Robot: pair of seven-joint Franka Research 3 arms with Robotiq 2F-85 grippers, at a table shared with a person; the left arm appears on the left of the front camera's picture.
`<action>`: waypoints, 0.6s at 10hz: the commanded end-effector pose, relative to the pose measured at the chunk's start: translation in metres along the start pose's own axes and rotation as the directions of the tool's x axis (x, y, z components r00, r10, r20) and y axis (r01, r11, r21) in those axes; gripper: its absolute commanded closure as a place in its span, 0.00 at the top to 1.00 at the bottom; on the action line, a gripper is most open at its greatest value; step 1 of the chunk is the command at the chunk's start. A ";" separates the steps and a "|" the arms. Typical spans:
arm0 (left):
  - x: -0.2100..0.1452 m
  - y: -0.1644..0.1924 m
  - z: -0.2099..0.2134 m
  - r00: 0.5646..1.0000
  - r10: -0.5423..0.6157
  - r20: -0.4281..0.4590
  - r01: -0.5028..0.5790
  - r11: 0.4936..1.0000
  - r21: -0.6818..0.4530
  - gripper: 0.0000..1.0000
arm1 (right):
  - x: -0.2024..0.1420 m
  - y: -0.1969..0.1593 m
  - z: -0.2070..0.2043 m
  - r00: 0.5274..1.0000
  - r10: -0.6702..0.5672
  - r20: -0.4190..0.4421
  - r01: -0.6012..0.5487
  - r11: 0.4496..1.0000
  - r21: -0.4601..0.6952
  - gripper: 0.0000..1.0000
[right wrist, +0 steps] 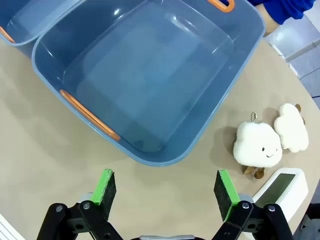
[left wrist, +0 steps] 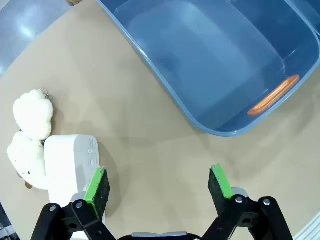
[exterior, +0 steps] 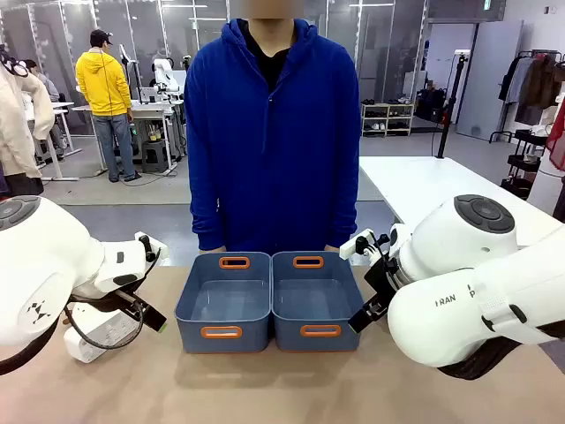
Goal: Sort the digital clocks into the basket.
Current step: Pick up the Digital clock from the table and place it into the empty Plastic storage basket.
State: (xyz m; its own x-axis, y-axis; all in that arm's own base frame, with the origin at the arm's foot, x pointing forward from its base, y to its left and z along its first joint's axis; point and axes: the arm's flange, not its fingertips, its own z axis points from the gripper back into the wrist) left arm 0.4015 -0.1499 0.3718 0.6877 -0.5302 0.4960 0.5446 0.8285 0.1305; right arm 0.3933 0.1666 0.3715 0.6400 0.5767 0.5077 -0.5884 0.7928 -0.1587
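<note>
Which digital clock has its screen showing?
The clock near the right hand: its dark screen shows. The other clock, near the left hand, shows white casing with buttons.

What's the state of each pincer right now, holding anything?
Left pincer: open, holding nothing; a white clock lies beside one finger.
Right pincer: open, holding nothing, over the table.

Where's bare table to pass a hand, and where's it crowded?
Free: the table strip nearer the robot than the left basket and right basket, and inside both. Crowded: outboard of the left one, a white clock and plush toys; outboard of the right one, more plush toys and a screen-faced clock.
</note>
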 end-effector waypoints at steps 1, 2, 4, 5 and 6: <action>0.000 0.000 0.000 1.000 -0.001 0.000 0.001 1.000 0.000 1.00 | 0.000 0.000 0.000 1.000 0.000 0.000 0.000 1.000 0.000 1.00; 0.000 0.000 0.000 1.000 -0.001 0.000 0.001 1.000 0.000 1.00 | 0.000 0.000 0.000 1.000 0.000 0.000 0.000 1.000 0.000 1.00; 0.000 0.000 0.000 1.000 -0.001 0.000 0.001 1.000 0.000 1.00 | 0.000 0.000 0.000 1.000 0.000 0.000 0.000 1.000 0.000 1.00; 0.000 0.000 0.000 1.000 -0.001 0.000 0.001 1.000 0.000 1.00 | 0.000 0.000 0.000 1.000 0.000 0.000 0.000 1.000 0.000 1.00; 0.000 0.000 0.000 1.000 -0.001 0.000 0.001 1.000 0.000 1.00 | 0.000 0.000 0.000 1.000 0.000 0.000 0.000 1.000 0.000 1.00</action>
State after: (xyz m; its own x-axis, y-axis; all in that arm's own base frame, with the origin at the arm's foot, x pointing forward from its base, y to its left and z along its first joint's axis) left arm 0.4013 -0.1503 0.3718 0.6872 -0.5310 0.4959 0.5454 0.8279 0.1308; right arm 0.3933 0.1666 0.3715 0.6390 0.5782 0.5073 -0.5893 0.7919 -0.1601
